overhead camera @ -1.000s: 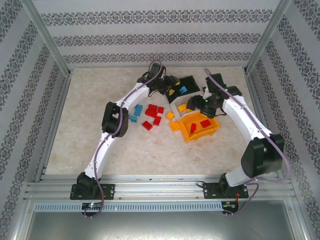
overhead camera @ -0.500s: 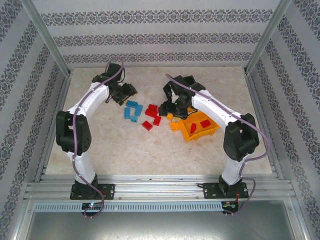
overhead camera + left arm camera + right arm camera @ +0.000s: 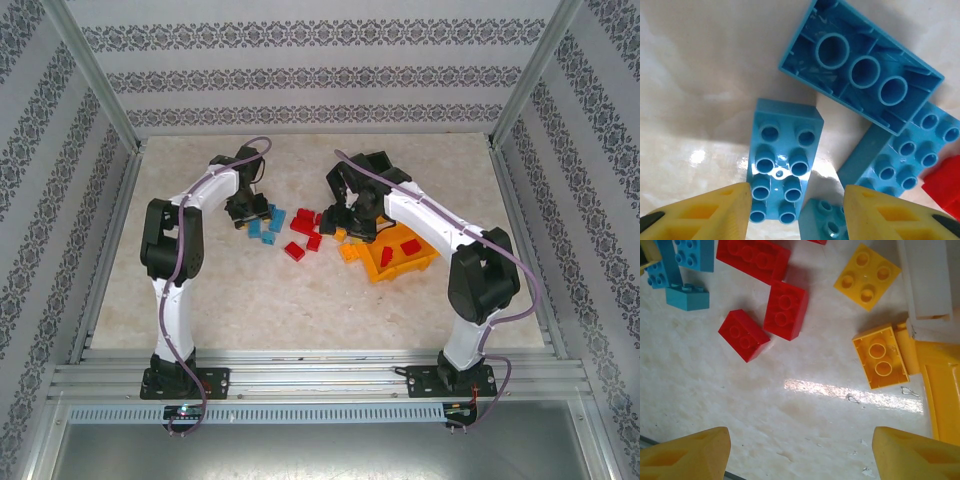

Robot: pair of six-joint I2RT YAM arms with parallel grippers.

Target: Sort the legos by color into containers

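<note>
I see L fingers [image 3: 705, 212] part open astride a blue brick [image 3: 782, 155], not gripping; R fingers [image 3: 685, 455] wide, empty, over table [image 3: 805, 435].

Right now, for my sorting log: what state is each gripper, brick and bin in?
Left gripper: open, over a light blue plastic brick lying studs up.
Right gripper: open, above bare table.
Farther light blue plastic brick: upside down.
Orange plastic bin: holding red bricks.

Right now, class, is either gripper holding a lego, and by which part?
Nothing is held. The left gripper is open, straddling a light blue lego; the right gripper is open and empty.
</note>
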